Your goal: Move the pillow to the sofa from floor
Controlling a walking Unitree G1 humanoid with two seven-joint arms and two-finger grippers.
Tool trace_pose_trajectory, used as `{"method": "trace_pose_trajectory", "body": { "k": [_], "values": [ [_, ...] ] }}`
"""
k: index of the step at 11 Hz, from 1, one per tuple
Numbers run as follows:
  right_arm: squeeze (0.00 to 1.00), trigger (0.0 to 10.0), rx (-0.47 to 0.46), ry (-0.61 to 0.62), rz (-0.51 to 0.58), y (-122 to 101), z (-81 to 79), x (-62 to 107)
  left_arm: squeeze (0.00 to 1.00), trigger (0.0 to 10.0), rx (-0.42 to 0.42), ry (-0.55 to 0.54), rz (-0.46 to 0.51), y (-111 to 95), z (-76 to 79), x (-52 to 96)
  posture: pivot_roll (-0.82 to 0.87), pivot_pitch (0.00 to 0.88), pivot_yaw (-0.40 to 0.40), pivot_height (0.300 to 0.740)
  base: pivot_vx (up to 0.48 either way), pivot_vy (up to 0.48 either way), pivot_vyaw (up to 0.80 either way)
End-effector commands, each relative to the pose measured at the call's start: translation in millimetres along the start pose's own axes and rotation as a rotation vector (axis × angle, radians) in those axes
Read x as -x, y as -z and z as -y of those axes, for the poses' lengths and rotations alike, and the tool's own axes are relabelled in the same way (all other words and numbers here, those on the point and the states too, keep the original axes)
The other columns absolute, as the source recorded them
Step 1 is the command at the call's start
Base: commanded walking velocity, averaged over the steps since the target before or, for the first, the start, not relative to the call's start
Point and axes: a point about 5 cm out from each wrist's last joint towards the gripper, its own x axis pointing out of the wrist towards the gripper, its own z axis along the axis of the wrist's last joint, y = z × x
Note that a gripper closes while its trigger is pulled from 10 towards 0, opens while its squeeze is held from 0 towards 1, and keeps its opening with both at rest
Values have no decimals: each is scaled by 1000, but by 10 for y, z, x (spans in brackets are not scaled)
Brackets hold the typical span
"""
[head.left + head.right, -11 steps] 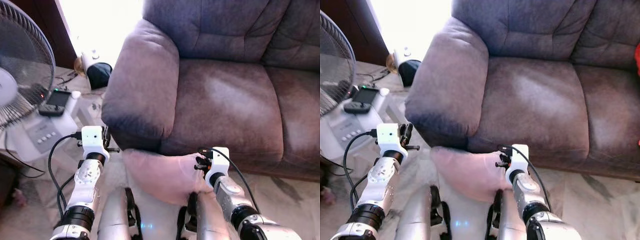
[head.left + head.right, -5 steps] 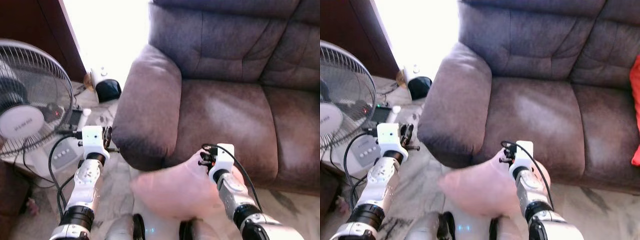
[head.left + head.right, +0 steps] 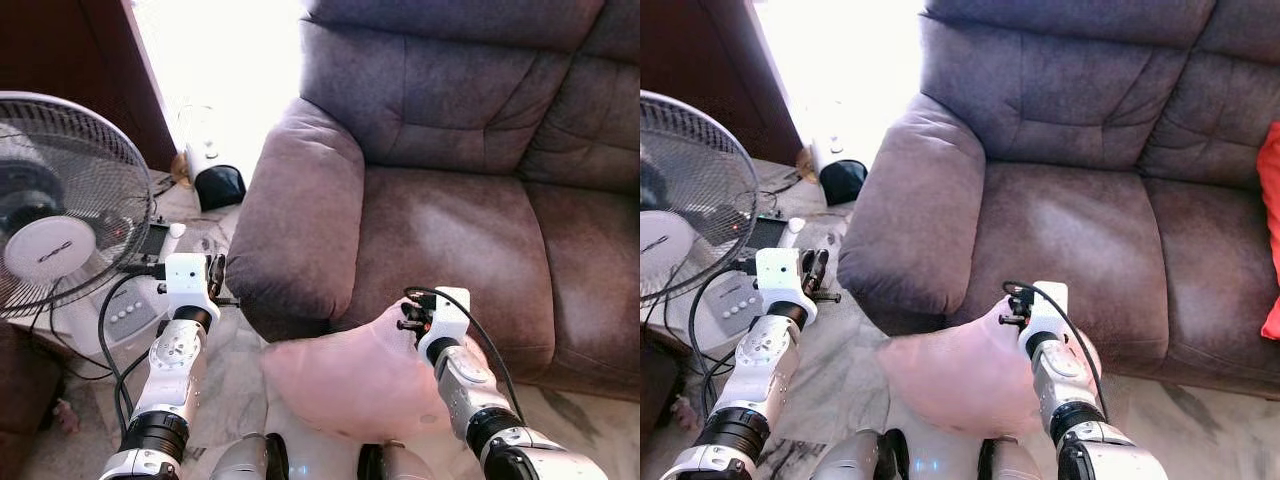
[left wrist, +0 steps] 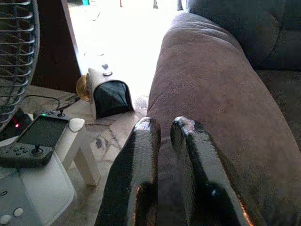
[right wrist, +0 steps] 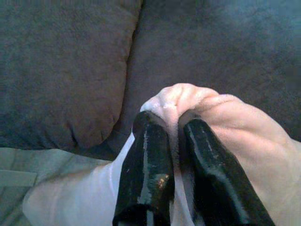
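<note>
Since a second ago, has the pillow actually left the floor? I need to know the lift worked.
Yes. The right gripper, shut on a bunched corner of the pink pillow, has raised it from the floor by the sofa's front edge up toward seat height. The camera rose too, so the fan looks shifted. The left gripper also rose beside the armrest, shut and holding nothing.

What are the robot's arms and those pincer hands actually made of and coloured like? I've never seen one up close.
Each arm is a silver metal tube with black ring joints, ending in a white boxy wrist block. A black cable loops from each block back along the arm. The left gripper and the right gripper each have two long, glossy black fingers with rounded tips.
</note>
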Motion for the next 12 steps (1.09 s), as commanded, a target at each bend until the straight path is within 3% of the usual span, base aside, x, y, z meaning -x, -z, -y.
{"method": "trace_pose_trajectory", "body": {
  "k": [1,8,10,12],
  "values": [
    [0,10000,10,15,162,-329,49,-34,0,10000,1,13,-31,54,13,13,95,109,-67,740,0,0,0],
    [0,10000,-17,49,191,-307,111,1,0,10000,24,21,-99,216,44,83,89,78,-59,740,0,0,0],
    [0,10000,11,28,289,-562,132,-7,0,10000,34,15,-91,201,31,86,86,80,-62,740,0,0,0],
    [0,10000,36,-12,461,-1025,97,15,0,10000,33,14,-91,187,17,63,72,80,-58,740,0,0,0]
  ]
}}
